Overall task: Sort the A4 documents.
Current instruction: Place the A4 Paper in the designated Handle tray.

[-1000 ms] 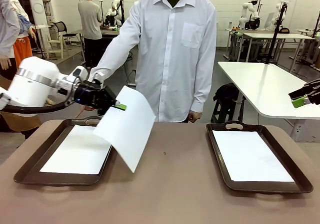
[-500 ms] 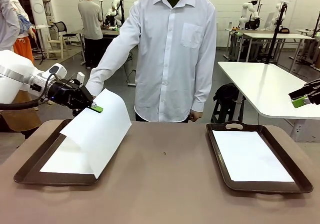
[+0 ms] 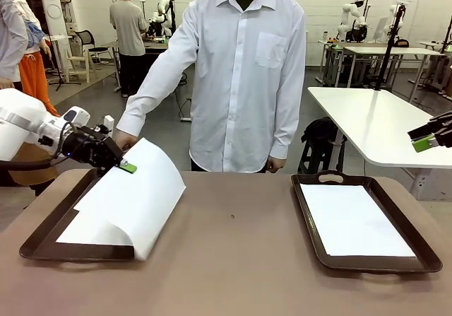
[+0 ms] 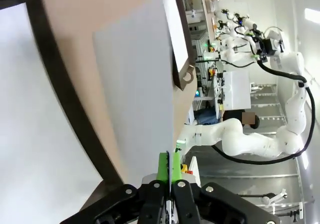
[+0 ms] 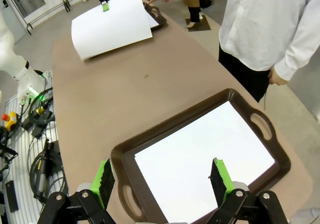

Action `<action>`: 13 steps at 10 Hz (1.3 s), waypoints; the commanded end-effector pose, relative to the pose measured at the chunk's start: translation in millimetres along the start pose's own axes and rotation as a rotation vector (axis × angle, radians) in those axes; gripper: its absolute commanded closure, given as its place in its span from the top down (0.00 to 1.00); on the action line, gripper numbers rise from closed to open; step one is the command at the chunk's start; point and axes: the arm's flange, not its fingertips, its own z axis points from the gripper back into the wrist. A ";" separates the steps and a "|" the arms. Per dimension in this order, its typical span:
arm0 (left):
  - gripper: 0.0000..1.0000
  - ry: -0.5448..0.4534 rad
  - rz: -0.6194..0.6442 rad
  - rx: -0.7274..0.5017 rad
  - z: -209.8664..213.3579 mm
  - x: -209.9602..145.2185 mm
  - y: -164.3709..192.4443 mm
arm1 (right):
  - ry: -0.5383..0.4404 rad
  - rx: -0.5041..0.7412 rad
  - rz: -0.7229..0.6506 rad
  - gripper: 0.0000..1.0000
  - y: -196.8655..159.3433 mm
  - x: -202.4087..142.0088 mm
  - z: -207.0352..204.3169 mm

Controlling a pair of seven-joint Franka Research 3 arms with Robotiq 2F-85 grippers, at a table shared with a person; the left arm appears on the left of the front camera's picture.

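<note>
My left gripper [image 3: 126,166] is shut on the top edge of a white A4 document [image 3: 138,196]. The sheet curves down over the left brown tray [image 3: 42,249], and its lower right part overhangs the tray's rim onto the table. Another sheet [image 3: 81,230] lies flat in that tray. In the left wrist view the green pads [image 4: 163,166] pinch the held sheet [image 4: 135,98]. My right gripper [image 3: 426,143] hangs open at the far right, high above the right tray [image 5: 200,115], which holds a flat sheet [image 5: 200,159].
A person in a white shirt stands at the far side, one hand [image 3: 126,138] close to my left gripper and the left tray's far edge. The brown table [image 3: 233,259] is bare between the two trays. A white table [image 3: 374,118] stands behind on the right.
My left gripper has moved left and down with the sheet, bringing it from beside the left tray to over it. The right gripper has stayed still.
</note>
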 end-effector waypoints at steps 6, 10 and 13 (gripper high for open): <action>0.01 -0.079 0.085 0.264 29.7 -2.7 34.1 | 0.001 0.007 0.001 1.00 1.3 0.2 -2.0; 0.01 -0.182 0.217 0.498 31.5 0.2 56.3 | 0.001 0.007 0.001 1.00 1.3 0.2 -2.0; 0.01 -0.071 0.285 0.572 36.7 -7.9 53.4 | 0.001 0.007 0.001 1.00 1.3 0.2 -2.0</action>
